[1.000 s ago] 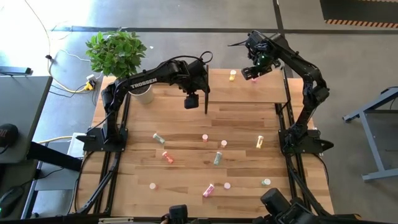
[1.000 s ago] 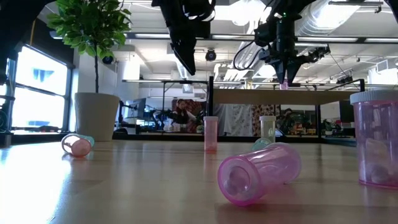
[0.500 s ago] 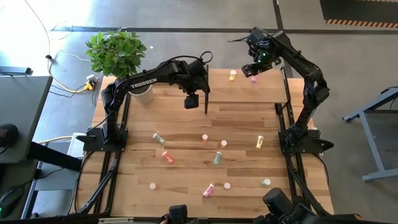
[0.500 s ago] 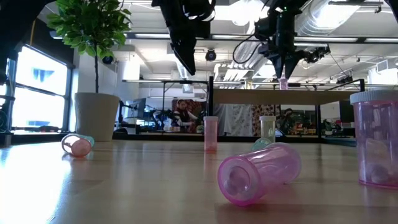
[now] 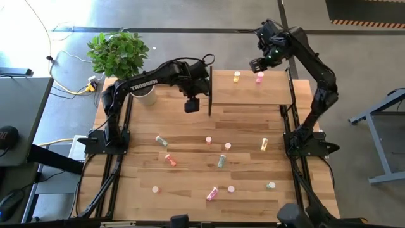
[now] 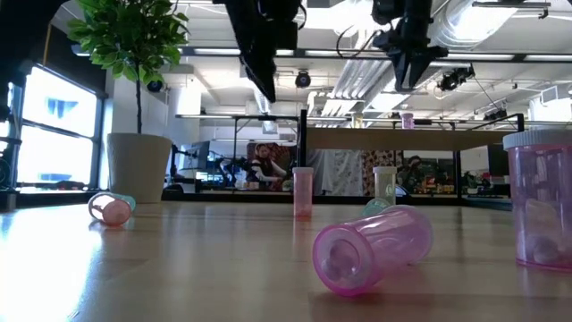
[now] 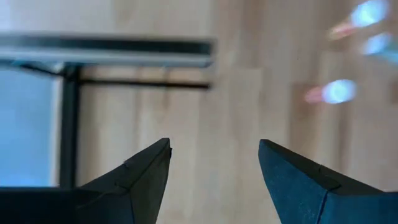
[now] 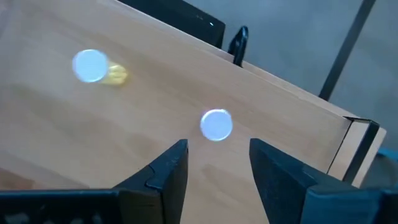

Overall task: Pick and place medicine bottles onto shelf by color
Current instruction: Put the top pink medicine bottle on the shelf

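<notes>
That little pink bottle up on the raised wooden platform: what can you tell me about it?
The pink bottle is a tiny pastel cylinder with a pale cap, standing upright on the light-wood shelf near the middle of its far edge. A yellow bottle stands apart to its left. Nothing touches it: the right gripper hangs above it, open and empty.
</notes>
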Robot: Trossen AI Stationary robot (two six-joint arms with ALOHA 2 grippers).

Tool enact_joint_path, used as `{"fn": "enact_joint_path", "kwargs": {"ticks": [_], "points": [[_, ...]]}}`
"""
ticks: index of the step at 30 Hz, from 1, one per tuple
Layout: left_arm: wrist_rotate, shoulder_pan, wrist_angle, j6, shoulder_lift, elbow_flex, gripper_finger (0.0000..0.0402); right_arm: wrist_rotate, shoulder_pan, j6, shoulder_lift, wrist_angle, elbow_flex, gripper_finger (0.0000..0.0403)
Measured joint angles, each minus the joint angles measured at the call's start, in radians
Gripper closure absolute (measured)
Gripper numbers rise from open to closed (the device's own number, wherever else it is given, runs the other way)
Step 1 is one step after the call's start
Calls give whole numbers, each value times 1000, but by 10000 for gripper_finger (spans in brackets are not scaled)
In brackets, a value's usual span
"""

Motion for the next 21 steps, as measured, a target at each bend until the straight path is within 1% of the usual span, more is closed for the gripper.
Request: {"fn": "enact_joint_path", "kwargs": {"ticks": [2, 4, 6, 9, 17, 21], "points": [[73, -2, 3, -2, -14, 0, 165, 2, 21, 8, -24, 0, 0, 240], [126, -2, 21, -12, -32, -23, 165, 15, 52, 27, -49, 0, 0, 240], [152, -4, 40, -23, -55, -74, 165, 40, 83, 45, -74, 0, 0, 240], [190, -16, 103, -27, -109, -188, 165, 66, 133, 88, -109, 0, 0, 240], [188, -72, 392, -124, -301, -508, 165, 111, 265, 198, -170, 0, -1, 240], [185, -118, 550, -171, -370, -651, 165, 147, 325, 239, -177, 0, -1, 240]]}}
